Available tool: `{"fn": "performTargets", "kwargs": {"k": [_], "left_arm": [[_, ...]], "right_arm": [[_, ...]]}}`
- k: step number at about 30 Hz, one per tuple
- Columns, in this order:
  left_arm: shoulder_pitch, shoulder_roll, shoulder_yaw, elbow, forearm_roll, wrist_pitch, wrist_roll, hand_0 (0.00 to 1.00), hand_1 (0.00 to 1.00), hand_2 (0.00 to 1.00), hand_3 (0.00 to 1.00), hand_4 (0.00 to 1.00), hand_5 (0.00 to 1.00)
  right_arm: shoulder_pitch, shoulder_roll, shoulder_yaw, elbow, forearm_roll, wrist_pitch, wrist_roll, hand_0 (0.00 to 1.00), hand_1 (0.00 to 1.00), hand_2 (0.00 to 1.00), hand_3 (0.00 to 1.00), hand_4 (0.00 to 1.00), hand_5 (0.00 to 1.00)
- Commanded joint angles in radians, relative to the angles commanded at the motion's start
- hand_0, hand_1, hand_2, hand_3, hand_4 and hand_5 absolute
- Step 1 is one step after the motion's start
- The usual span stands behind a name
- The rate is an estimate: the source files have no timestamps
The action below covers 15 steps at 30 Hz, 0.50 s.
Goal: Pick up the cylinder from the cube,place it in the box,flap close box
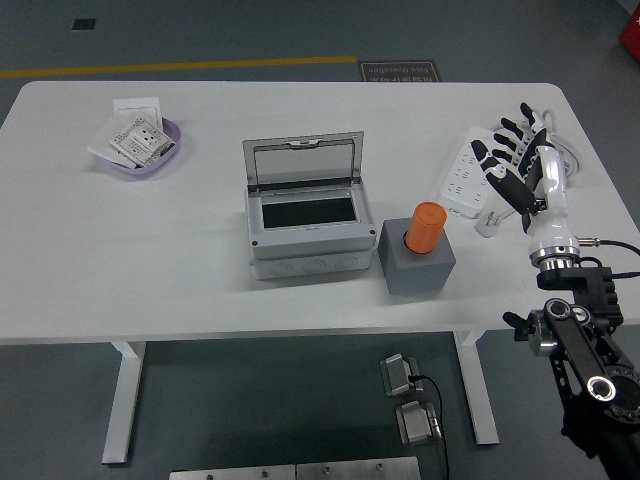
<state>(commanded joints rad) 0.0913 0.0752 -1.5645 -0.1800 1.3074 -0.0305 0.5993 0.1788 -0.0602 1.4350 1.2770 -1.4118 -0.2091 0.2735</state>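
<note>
Currently the orange cylinder [427, 228] stands upright on the grey cube [417, 262], just right of the open box [307, 221]; apparently light, rigid and smooth, it should be gripped around its exposed side by the right hand [517, 160], now spread and empty.

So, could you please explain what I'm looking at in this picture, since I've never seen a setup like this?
This single picture comes from a camera on a humanoid robot's head, looking down over a white table. The black arm at the lower right ends in the robot's right hand, with its five fingers spread and holding nothing; the left arm is out of view. Mid-table sits a grey box with its clear lid flipped up. Beside it, an orange cylinder stands upright on a grey cube. Under the hand lies a white power strip. At far left, a purple dish holds some small packets.
</note>
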Motion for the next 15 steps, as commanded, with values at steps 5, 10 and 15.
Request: {"fn": "performTargets", "kwargs": {"k": [5,10,15], "left_arm": [[0.000,0.000,0.001,0.000,0.000,0.000,-0.001,0.786,0.773,0.753,0.884,0.827,0.658],[-0.001,-0.001,0.001,0.000,0.002,-0.002,0.000,0.786,0.773,0.753,0.884,0.827,0.658],[-0.002,-0.002,0.001,0.000,0.005,-0.003,-0.001,0.786,0.774,0.753,0.884,0.828,0.659]], "right_arm": [[0.007,0.001,-0.034,-0.019,-0.002,0.005,-0.003,0.714,0.743,0.758,0.913,0.875,0.292],[0.008,0.002,-0.080,-0.045,0.000,0.008,-0.004,0.714,0.743,0.758,0.913,0.875,0.292],[0.008,0.007,-0.108,-0.058,0.000,0.010,-0.004,0.716,0.742,0.754,0.898,0.876,0.300]]}}
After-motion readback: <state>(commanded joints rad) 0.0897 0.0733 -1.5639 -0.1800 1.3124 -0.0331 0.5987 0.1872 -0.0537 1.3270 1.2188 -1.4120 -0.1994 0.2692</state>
